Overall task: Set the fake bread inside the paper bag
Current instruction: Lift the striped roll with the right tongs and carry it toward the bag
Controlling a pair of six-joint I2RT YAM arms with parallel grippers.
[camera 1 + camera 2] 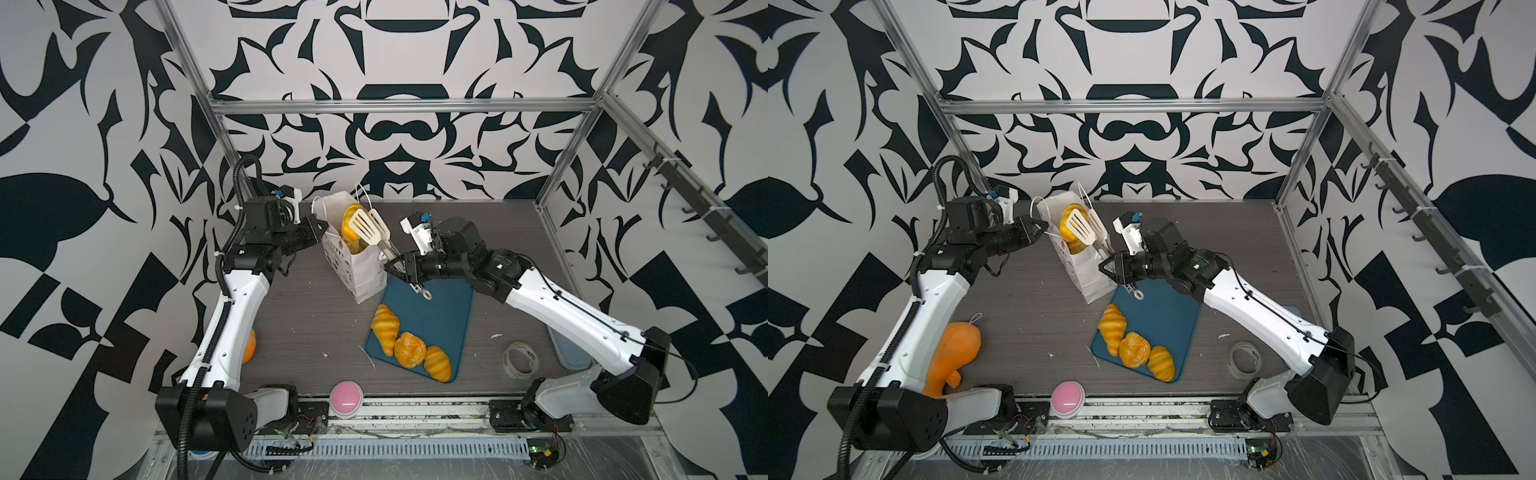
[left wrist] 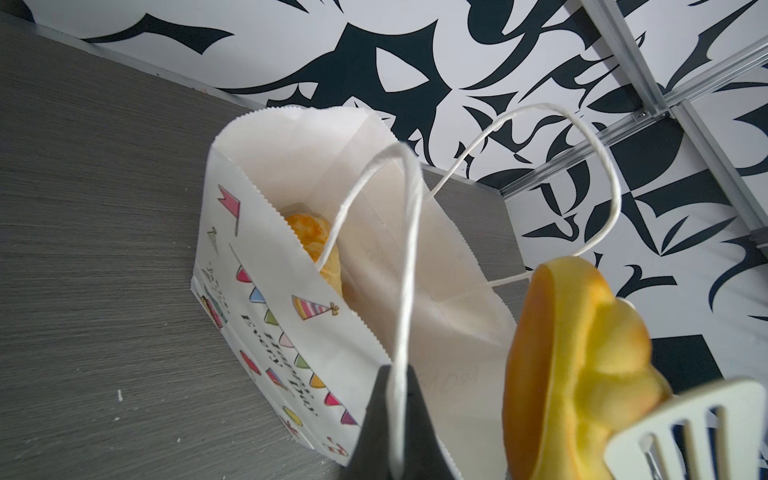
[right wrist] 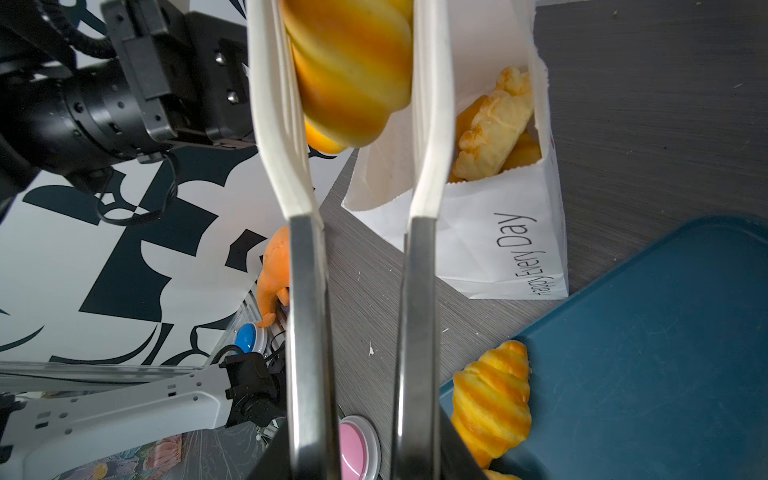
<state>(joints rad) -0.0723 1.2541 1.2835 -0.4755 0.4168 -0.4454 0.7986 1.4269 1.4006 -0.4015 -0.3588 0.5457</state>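
The white paper bag stands open at the back of the table, with fake bread inside. My left gripper is shut on one of its cord handles. My right gripper is shut on white tongs. The tongs pinch a striped fake bread over the bag's mouth. Two croissants and a round bun lie on the blue tray.
A pink button sits at the front edge. A tape roll lies right of the tray, with a grey lid under my right arm. An orange plush toy lies beside my left arm.
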